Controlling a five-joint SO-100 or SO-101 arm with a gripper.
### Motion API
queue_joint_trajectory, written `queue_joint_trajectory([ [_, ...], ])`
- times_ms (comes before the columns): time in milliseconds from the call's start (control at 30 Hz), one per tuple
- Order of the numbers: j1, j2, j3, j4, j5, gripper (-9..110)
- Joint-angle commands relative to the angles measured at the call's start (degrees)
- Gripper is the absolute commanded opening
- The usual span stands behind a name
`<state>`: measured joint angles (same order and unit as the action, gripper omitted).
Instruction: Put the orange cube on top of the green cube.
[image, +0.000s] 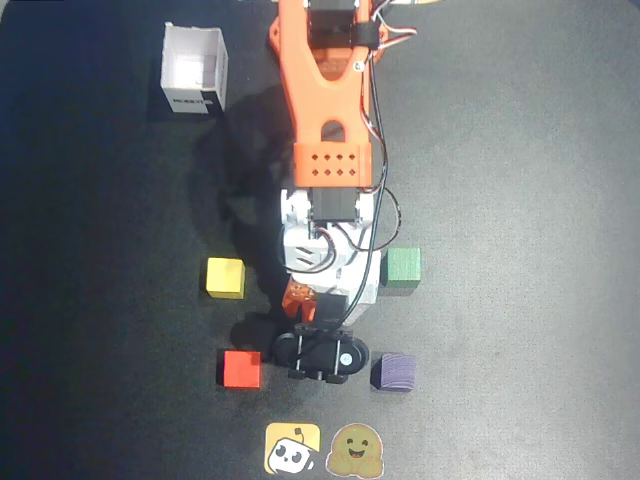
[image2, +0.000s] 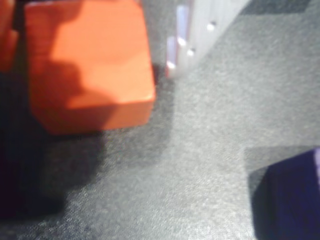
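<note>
The orange cube (image2: 90, 60) fills the upper left of the wrist view and rests on the dark mat. My gripper (image2: 92, 50) straddles it. The orange finger (image2: 6, 45) is at the left edge and the white finger (image2: 192, 30) stands to the right, with a thin gap on each side, so the gripper is open. In the overhead view the gripper (image: 305, 305) points down at the mat and hides most of the orange cube. The green cube (image: 403, 266) sits just right of the gripper's white body.
A yellow cube (image: 225, 277) and a red cube (image: 241, 368) lie left of the gripper. A dark purple cube (image: 393, 371) lies lower right, also seen as the purple cube (image2: 290, 200) in the wrist view. A white open box (image: 193, 70) stands far upper left. Two stickers (image: 292, 448) mark the near edge.
</note>
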<state>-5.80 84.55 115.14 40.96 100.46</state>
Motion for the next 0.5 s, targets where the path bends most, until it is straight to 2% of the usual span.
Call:
queue_joint_trajectory([
  [0,-0.5,0.4,0.1,-1.1,0.2,20],
  [333,-0.2,1.7,2.4,-1.8,0.2,7],
  [467,-0.1,2.4,3.0,-1.8,0.2,7],
])
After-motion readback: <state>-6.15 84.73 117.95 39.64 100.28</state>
